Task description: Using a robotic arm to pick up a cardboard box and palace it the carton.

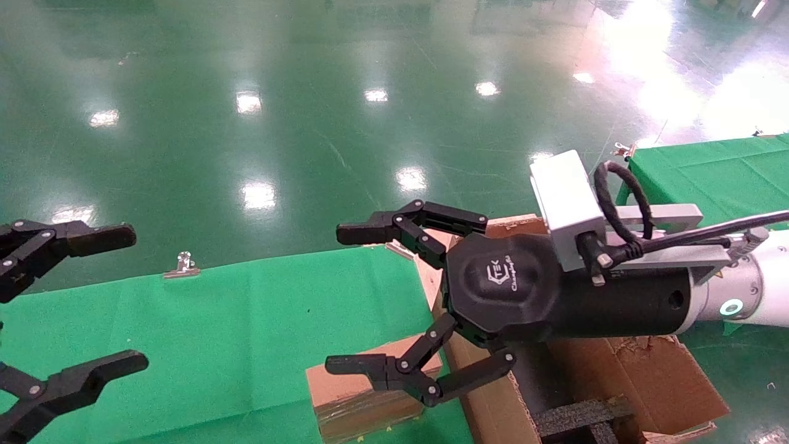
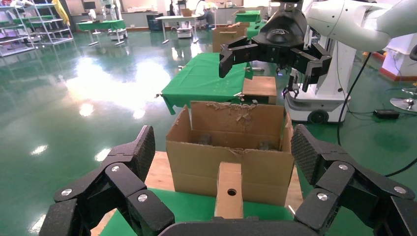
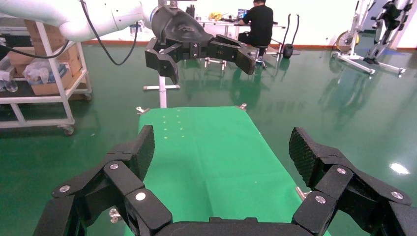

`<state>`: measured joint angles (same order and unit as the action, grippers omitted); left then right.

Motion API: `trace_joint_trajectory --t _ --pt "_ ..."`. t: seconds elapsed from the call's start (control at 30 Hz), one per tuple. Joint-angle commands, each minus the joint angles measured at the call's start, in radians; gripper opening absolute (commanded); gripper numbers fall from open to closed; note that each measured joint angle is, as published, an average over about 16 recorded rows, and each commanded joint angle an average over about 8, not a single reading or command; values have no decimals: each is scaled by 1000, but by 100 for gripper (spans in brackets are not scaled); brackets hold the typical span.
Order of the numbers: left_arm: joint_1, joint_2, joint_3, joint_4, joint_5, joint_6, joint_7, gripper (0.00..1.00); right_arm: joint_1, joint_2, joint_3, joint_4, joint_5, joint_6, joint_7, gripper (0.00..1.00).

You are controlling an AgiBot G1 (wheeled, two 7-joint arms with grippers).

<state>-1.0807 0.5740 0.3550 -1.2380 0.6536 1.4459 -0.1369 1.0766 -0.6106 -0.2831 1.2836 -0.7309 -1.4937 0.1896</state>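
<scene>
On the green-clothed table [image 1: 203, 320], just beside the near wall of the carton [image 1: 653, 376], the cardboard box [image 1: 357, 401] is lying closed, its long axis running toward the left gripper [image 1: 92, 302], as the holed end face in the left wrist view suggests. The right gripper [image 1: 363, 296] of the robotic arm [image 1: 761, 296] is hanging above the box and the carton's edge, jaws spread wide and holding nothing; the box is sitting below and slightly toward the robot from its fingertips, so a downward reach looks like what the pick calls for. This arm is clearly the nearer one. The left gripper is hovering well apart at the table's far left, jaws also spread and empty, looking straight at the box's end with the carton behind it.

The cloth is being held flat by metal clips [image 1: 180, 265], giving a smooth bed. Inside the carton, black foam inserts [image 1: 585, 419] are showing beneath ragged flaps. Around the table a glossy green floor [image 1: 308, 123] is reflecting ceiling lights.
</scene>
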Motion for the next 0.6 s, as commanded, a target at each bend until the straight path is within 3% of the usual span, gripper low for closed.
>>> trace_joint_trajectory --t 0.03,0.3,0.33,0.57,0.6 --pt "0 0 0 0 0 0 0 100 0 0 0 0 0 0 0 100" --pt "0 0 0 0 0 0 0 100 0 0 0 0 0 0 0 100" --pt "0 0 0 0 0 0 0 94 0 0 0 0 0 0 0 100" --pt "0 0 0 0 0 0 0 6 0 0 0 0 0 0 0 100" --pt "0 0 0 0 0 0 0 0 0 0 0 0 0 0 0 100"
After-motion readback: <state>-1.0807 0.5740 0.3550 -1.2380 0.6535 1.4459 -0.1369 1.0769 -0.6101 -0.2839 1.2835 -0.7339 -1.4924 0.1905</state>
